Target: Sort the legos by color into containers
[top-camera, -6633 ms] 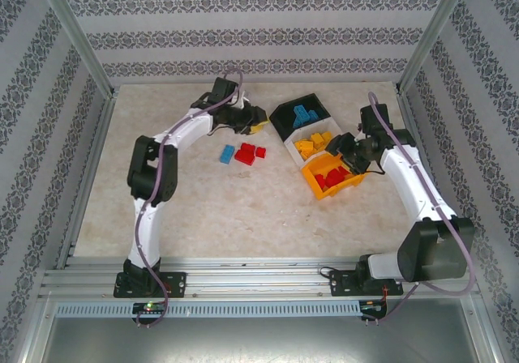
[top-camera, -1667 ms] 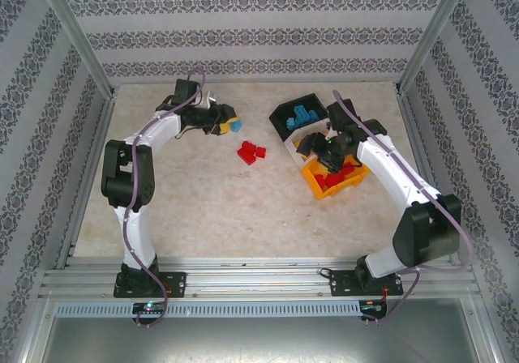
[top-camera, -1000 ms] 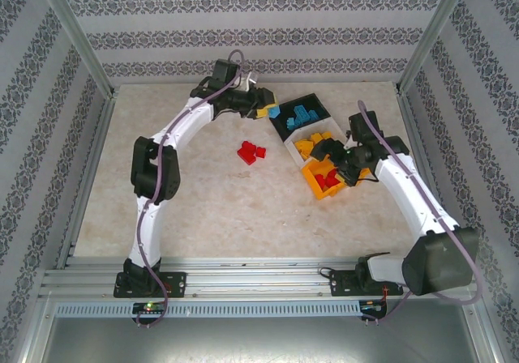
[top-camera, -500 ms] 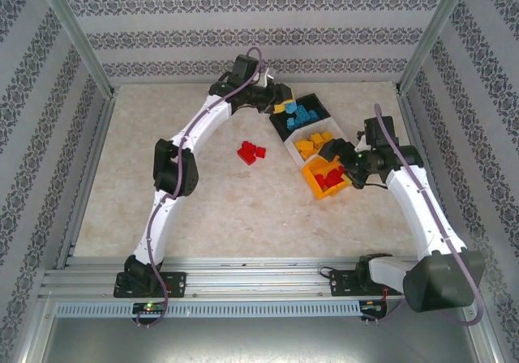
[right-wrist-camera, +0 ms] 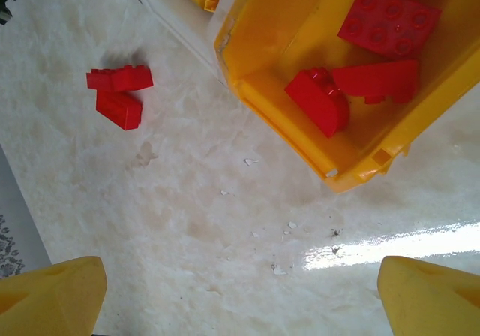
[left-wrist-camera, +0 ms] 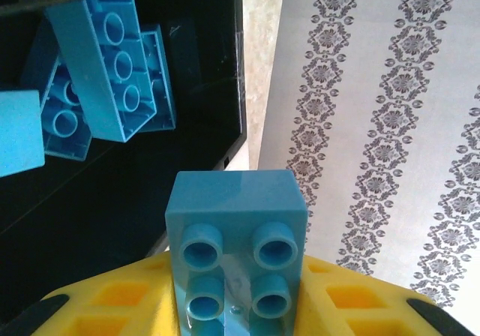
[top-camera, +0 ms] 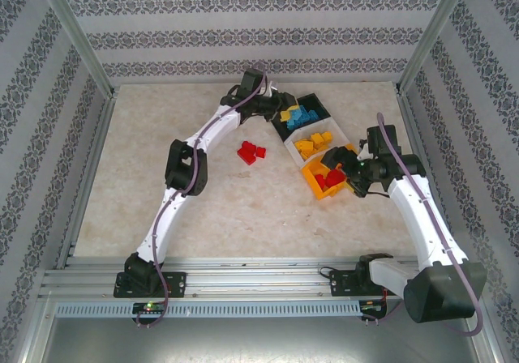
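Clamping a light blue brick (left-wrist-camera: 236, 227), the left gripper (top-camera: 285, 104) hangs at the far black bin (left-wrist-camera: 191, 66); the right gripper (right-wrist-camera: 240, 298) gapes beside the orange bin (right-wrist-camera: 296, 137).

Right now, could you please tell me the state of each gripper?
Left gripper: shut on a light blue brick.
Right gripper: open, holding nothing.

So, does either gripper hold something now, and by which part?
The left gripper holds a light blue brick by its two opposite sides. The right gripper is open, holding nothing.
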You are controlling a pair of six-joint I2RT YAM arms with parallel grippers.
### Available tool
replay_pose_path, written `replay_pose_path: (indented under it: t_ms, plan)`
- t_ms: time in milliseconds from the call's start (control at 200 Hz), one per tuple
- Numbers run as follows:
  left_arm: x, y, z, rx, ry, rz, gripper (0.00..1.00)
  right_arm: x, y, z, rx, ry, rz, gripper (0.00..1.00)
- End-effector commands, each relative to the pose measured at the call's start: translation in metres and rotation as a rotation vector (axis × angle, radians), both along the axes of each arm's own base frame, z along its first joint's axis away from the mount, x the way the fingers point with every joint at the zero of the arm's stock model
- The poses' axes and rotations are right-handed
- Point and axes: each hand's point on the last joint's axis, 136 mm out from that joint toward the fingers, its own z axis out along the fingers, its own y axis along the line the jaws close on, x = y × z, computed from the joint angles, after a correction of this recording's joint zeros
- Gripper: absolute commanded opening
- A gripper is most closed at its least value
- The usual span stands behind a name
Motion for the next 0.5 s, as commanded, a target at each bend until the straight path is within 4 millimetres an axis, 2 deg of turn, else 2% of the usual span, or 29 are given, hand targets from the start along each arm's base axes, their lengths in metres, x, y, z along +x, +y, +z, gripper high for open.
replay_pose_path:
  t_ms: [0,345,495]
  plan:
    - [0.008,-0.013,0.020,-0.083,-0.041,0.003,0.38,-0.007,-0.002,-0.002,0.011,0.013,-0.012,0.94]
    - [0.013,-0.015,-0.002,-0.082,-0.009,0.018,0.39,-0.005,-0.003,0.001,-0.002,0.016,-0.005,0.94]
    - [0.013,-0.014,-0.009,-0.064,-0.003,0.022,0.39,-0.006,-0.001,-0.003,0.009,0.025,-0.002,0.94]
